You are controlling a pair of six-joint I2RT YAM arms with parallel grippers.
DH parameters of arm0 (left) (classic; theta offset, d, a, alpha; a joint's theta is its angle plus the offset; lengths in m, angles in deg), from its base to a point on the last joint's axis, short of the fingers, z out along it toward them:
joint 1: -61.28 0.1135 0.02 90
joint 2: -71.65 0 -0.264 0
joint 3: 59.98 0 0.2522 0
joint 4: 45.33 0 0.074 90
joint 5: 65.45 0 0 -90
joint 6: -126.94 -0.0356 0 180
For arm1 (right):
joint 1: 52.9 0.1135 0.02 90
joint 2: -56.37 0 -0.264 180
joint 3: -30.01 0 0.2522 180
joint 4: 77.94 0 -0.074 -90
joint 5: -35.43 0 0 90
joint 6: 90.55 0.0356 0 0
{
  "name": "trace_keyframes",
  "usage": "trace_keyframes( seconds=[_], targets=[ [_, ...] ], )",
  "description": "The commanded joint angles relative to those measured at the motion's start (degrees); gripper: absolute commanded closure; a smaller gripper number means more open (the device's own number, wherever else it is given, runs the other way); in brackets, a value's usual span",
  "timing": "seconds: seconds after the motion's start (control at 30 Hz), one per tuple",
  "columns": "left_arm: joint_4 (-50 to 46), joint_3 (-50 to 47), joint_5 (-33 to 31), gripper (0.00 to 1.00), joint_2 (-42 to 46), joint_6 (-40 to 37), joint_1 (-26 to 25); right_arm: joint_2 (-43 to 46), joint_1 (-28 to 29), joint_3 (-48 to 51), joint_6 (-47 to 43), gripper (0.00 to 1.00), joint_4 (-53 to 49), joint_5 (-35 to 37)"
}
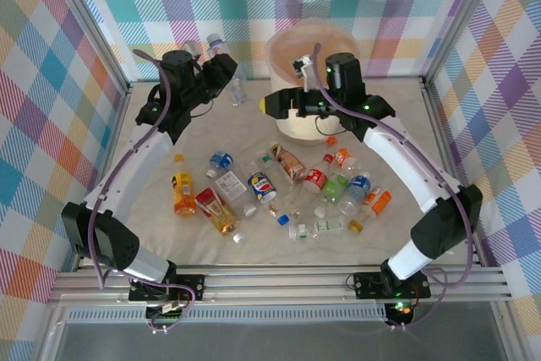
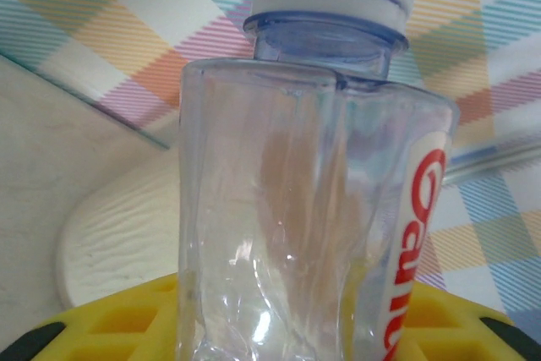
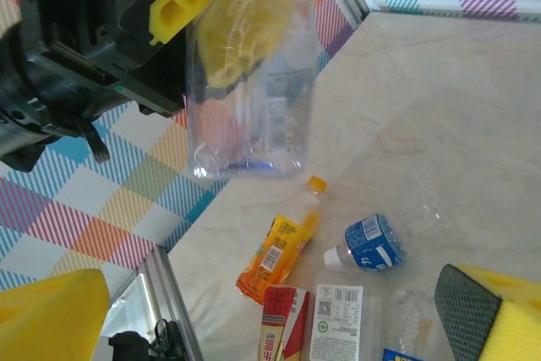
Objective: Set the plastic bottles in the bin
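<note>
One pale marbled table (image 1: 169,234) carries one large round cream-white plastic bin (image 1: 272,52), which stands at its far middle. There are two grippers. The left gripper (image 1: 221,69), raised to the left of the bin, is clamped on one clear plastic bottle with a white cap and red lettering (image 2: 287,209). The right gripper (image 3: 279,302) hangs just in front of the bin, fingers wide apart and empty. About a dozen small plastic bottles with coloured labels (image 1: 262,185) lie scattered on the table between the arms; the clear ones are too hard to separate for an exact count.
</note>
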Motion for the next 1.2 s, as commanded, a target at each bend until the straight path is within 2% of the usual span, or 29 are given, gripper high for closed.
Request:
trace_keyframes(
  seconds=[0.0, 0.17, 0.37, 0.5, 0.67, 0.77, 0.83, 0.93, 0.97, 1.17],
  targets=[
    [2.6, 3.3, 3.7, 0.74, -1.0, 1.5, -1.7, -2.6, 1.0, -4.3, -2.1, 0.0, 2.8, -0.2],
    [2.9, 3.6, 4.9, 0.74, -1.5, 2.5, -2.7, -7.0, 2.4, -8.3, -2.9, 0.02, 3.2, -0.1],
    [3.7, 3.4, 6.4, 0.74, -1.4, 4.1, -3.8, -10.5, 3.0, -10.9, -2.6, 0.1, 4.5, 0.8],
    [3.7, 3.1, 6.7, 0.73, -1.4, 4.5, -4.3, -11.6, 3.1, -11.8, -2.0, 0.2, 5.9, 0.4],
    [3.9, 3.1, 7.2, 0.68, -2.0, 5.2, -4.4, -11.6, 3.1, -11.4, -1.6, 0.43, 7.1, 0.6],
    [3.9, 3.5, 7.1, 0.52, -2.2, 5.2, -4.4, -10.8, 3.1, -10.6, -2.1, 0.54, 6.9, 1.9],
    [3.8, 4.0, 7.0, 0.32, -2.2, 4.8, -4.4, -10.0, 3.1, -9.8, -2.9, 0.62, 6.4, 4.0],
    [2.1, 5.4, 6.1, 0.03, -1.4, 2.9, -4.3, -8.7, 3.1, -9.3, -4.6, 0.65, 4.7, 8.0],
    [1.3, 5.8, 5.5, 0.0, -0.8, 2.2, -4.3, -8.4, 3.1, -9.3, -5.2, 0.66, 4.0, 9.3],
    [-2.1, 3.7, -1.6, 0.0, 5.9, -3.5, -4.2, -6.5, 2.8, -11.7, -8.6, 0.67, -2.3, 20.3]
  ],
)
